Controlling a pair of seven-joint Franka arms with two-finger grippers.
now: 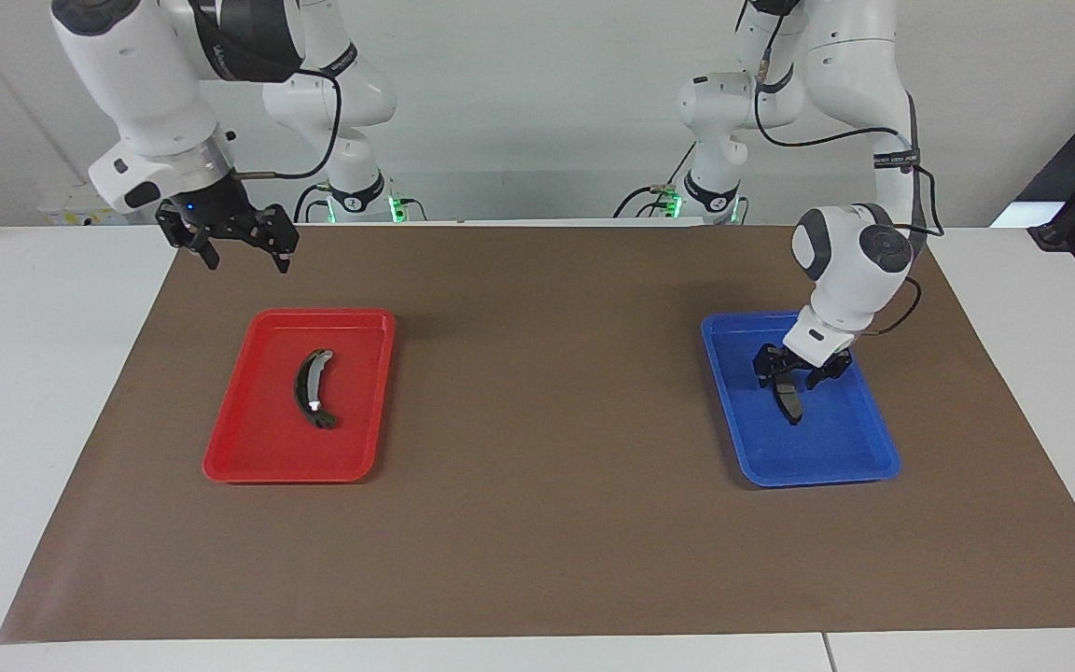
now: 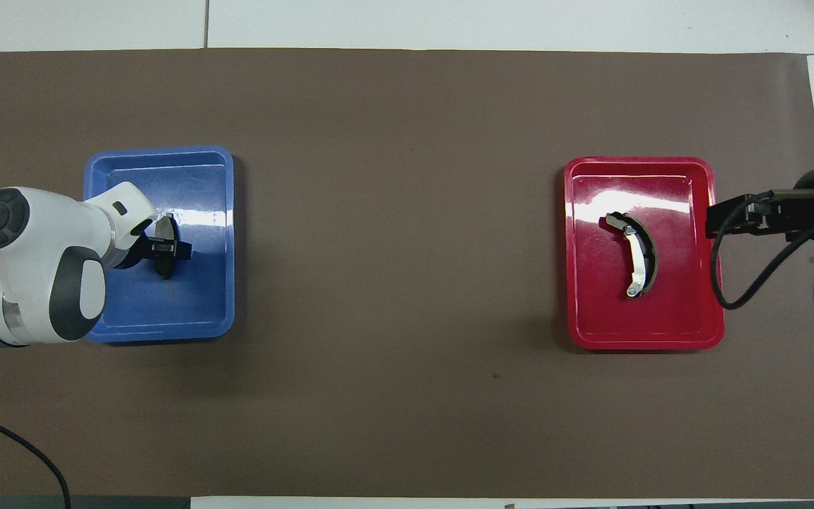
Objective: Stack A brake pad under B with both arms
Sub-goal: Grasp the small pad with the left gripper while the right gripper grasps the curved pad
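The pad, short, flat, dark grey and slightly curved, lies in the blue tray toward the left arm's end of the desk. It is judged stiff, dense and matte, best taken across its narrow width near the middle. The left tool is set down astride it; whether a grip is made cannot be told. The shoe, a long crescent with a pale strip, rests in the red tray. The right tool hangs spread wide and empty over the brown mat.
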